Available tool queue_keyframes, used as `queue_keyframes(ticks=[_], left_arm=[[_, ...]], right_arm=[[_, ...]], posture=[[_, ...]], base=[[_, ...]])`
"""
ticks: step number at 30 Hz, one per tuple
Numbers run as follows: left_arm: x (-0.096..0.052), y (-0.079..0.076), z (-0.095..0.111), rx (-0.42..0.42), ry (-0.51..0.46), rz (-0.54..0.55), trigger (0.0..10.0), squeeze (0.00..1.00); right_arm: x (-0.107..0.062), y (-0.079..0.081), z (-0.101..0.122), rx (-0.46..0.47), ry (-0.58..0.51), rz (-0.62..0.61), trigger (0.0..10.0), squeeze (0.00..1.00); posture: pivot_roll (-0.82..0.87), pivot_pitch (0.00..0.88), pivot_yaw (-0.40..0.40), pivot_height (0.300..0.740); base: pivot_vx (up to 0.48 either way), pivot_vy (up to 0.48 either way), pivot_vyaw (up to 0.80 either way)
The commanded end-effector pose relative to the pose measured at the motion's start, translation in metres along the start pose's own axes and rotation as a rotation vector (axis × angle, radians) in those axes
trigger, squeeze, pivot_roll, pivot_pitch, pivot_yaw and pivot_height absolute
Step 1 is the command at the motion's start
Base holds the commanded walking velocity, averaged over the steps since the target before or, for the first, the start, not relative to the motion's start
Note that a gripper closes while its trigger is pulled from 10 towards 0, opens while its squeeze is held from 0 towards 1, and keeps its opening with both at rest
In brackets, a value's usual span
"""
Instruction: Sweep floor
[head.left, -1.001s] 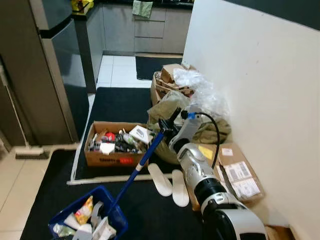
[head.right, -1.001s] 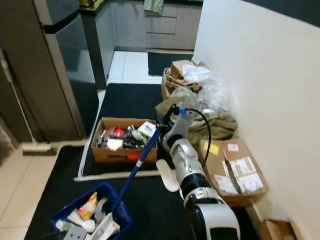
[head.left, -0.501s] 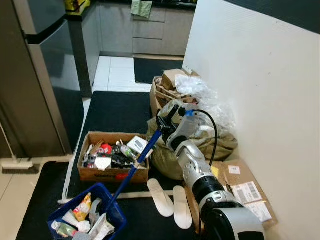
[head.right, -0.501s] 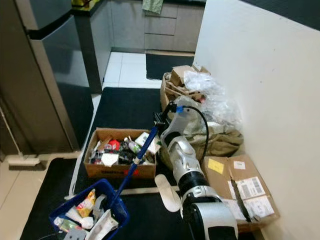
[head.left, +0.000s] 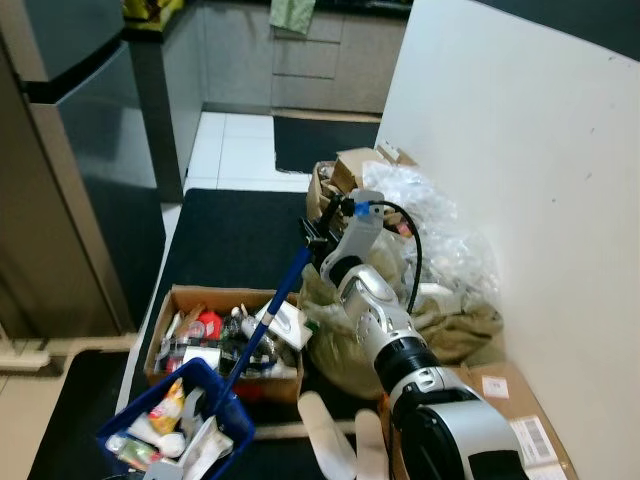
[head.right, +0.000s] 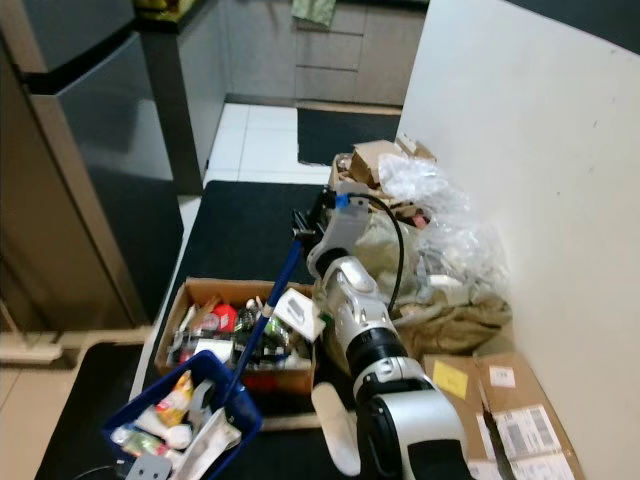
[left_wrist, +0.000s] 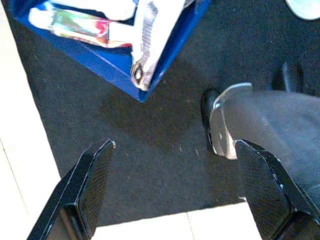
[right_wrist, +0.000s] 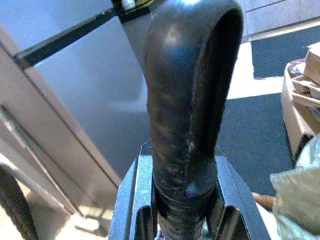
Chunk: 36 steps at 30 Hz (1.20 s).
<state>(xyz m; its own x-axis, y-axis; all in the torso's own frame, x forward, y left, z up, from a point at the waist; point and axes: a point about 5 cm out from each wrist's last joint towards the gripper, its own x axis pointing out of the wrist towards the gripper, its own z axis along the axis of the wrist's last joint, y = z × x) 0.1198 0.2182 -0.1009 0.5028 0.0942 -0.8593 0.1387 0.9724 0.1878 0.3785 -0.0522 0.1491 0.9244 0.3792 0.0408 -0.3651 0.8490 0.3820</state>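
Head views: right gripper (head.left: 322, 232) clamped on the blue handle (head.left: 272, 303) of a long-handled dustpan (head.left: 205, 420) — the pan, full of wrappers, hangs low above the black mat (head.left: 235, 230) near the cardboard box (head.left: 172, 303). Collecting looks largely done; emptying remains, I judge.

Left wrist view: left gripper (left_wrist: 175, 187) spread wide, empty, above mat beside the pan's corner.

Right wrist view: fingers closed around the black grip end (right_wrist: 192, 115).

Since earlier: the camera has shifted; a broom by the fridge has partly left the frame.

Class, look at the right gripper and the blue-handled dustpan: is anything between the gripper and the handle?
No. The right gripper is shut on the handle of the blue dustpan; the black grip end sits between its fingers.
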Motion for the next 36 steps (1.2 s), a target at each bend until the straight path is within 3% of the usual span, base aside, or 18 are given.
queue_keyframes(ticks=[1,18,19,25,36], left_arm=[[-0.001,-0.006,-0.004,-0.002,0.015,-0.017,10.0,0.00],[-0.001,-0.008,-0.006,-0.005,0.020,-0.020,10.0,0.00],[-0.001,-0.008,-0.007,-0.020,0.022,-0.003,10.0,0.00],[-0.002,-0.008,-0.010,-0.028,0.029,0.016,10.0,0.00],[-0.004,-0.009,-0.020,-0.051,0.072,0.045,10.0,0.00]], right_arm=[[0.005,0.006,0.015,0.030,-0.058,0.006,10.0,0.00],[0.016,0.020,0.037,0.056,-0.109,-0.034,10.0,0.00],[0.017,0.020,0.042,-0.007,-0.136,-0.070,10.0,0.00],[0.019,0.019,0.053,-0.072,-0.176,-0.097,10.0,0.00],[0.019,0.019,0.055,-0.081,-0.171,-0.103,10.0,0.00]], posture=[[0.11,0.000,-0.096,0.740],[0.11,0.000,-0.104,0.740],[0.11,0.000,-0.107,0.740],[0.12,0.000,-0.115,0.740],[0.13,0.000,-0.128,0.740]], base=[[0.480,0.000,0.00],[0.480,0.000,0.00],[0.000,0.000,0.00],[0.000,0.000,0.00],[-0.175,0.000,0.00]])
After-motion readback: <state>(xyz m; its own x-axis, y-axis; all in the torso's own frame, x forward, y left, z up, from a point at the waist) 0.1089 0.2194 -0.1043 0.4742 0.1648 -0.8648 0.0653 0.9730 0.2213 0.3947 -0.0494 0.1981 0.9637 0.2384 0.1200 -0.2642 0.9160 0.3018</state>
